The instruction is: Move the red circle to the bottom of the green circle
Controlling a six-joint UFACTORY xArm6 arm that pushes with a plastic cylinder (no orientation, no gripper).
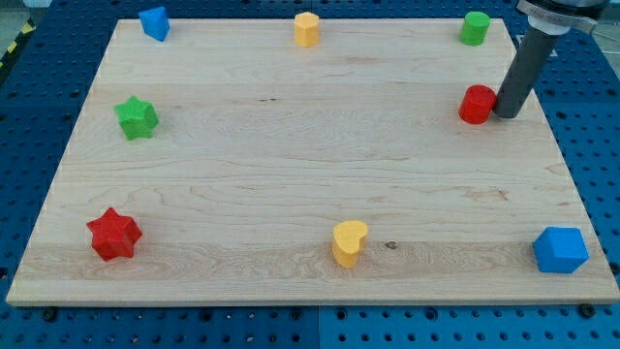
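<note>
Board: pale wooden board (291, 145), visible grain running along its length, a few small dark knots, smooth matt finish.
Base: blue perforated metal-looking table (29, 116) under the board, regular holes, slight sheen.
Rod: dark grey cylindrical rod, smooth, dull satin surface down to my tip (506, 115).
Red circle: red plastic-looking cylinder block (477, 104), matt.
Green circle: green plastic-looking cylinder block (475, 28), matt.
Stars: red star block (114, 234) and green star block (137, 117), same matt plastic look.
Yellow pieces: yellow heart-shaped block (349, 242) and yellow block at the view's top (306, 29), matt.
Blue pieces: blue faceted block (560, 250) and blue block at the top left (154, 22), matt, flat facets.
</note>
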